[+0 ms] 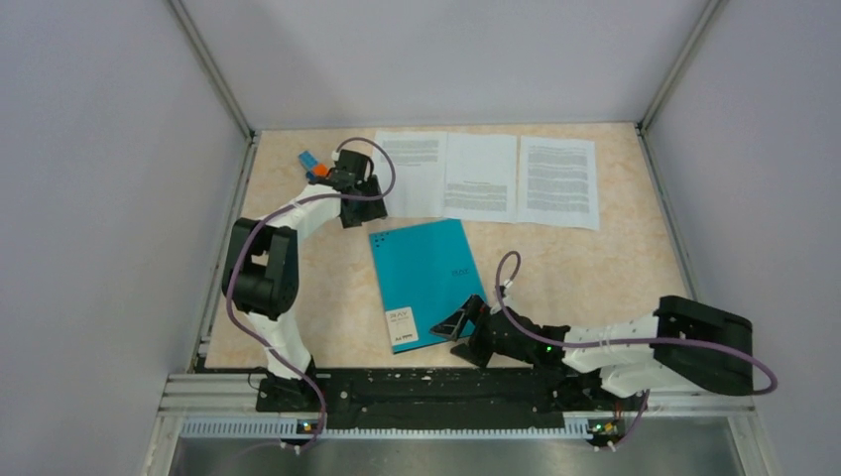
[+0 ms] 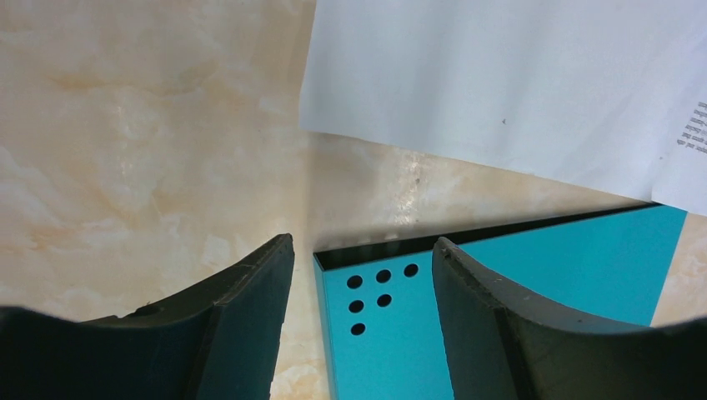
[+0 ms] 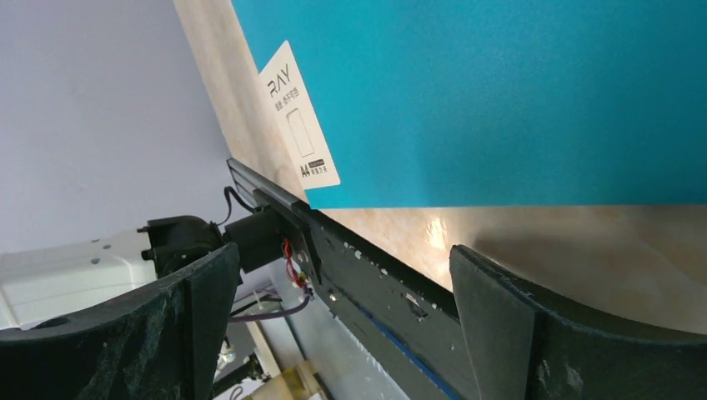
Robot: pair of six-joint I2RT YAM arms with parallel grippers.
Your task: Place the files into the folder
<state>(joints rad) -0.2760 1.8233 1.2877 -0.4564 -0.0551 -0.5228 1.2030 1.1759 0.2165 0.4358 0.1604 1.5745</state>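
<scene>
The teal folder (image 1: 426,283) lies shut in the middle of the table, its white label (image 1: 400,328) at the near left corner. Three white files (image 1: 412,174) (image 1: 481,177) (image 1: 558,181) lie in a row behind it. My left gripper (image 1: 354,210) hovers at the folder's far left corner. In the left wrist view that gripper (image 2: 363,250) stands open astride the dotted corner of the folder (image 2: 542,267), below a file (image 2: 500,83). My right gripper (image 1: 458,325) is open at the folder's near right corner. In its wrist view this gripper (image 3: 342,267) holds nothing, and the folder (image 3: 500,100) lies beyond.
A small blue-and-orange block (image 1: 312,164) sits at the far left behind the left wrist. The black rail (image 3: 383,275) of the table's near edge runs between the right fingers. Grey walls close in the table on three sides.
</scene>
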